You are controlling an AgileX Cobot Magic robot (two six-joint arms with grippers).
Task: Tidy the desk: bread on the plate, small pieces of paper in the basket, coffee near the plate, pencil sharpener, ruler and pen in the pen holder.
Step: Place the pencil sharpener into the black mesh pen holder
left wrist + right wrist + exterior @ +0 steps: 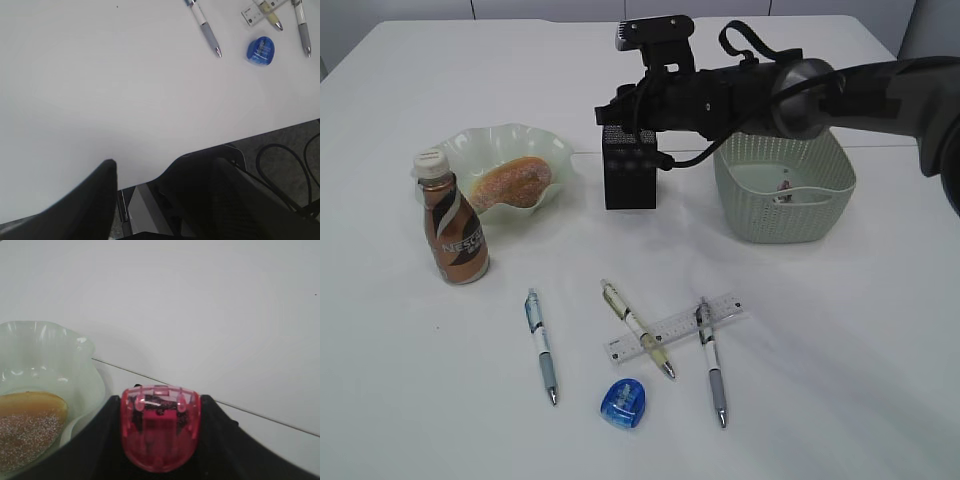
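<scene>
The right gripper (pixel 159 440) hangs over the black square mesh pen holder (pixel 630 180) near the middle of the large white table (pixel 840 330), its dark fingers (pixel 107 440) clamped on a red translucent pencil sharpener (pixel 160 427) whose rounded end faces the wrist camera.

The oval golden-brown bread (pixel 510 183) lies in the pale green ruffled plate (pixel 485 140) at the left, long axis running left to right. The brown Nescafe coffee bottle (pixel 453 232) stands upright just in front of the plate, white cap up.

The grey-green perforated basket (pixel 785 190) sits right of the pen holder with a small paper wad (pixel 783 190) inside.

Nearer the front edge, three pens (pixel 542 345) lie with their tips toward the camera. Two of them cross the whitish ruler (pixel 675 327), whose long axis slants up to the right. A blue pencil sharpener (pixel 625 405) rests just in front.

The left gripper (pixel 165 200) hovers at the table's front edge, fingers apart and empty.
</scene>
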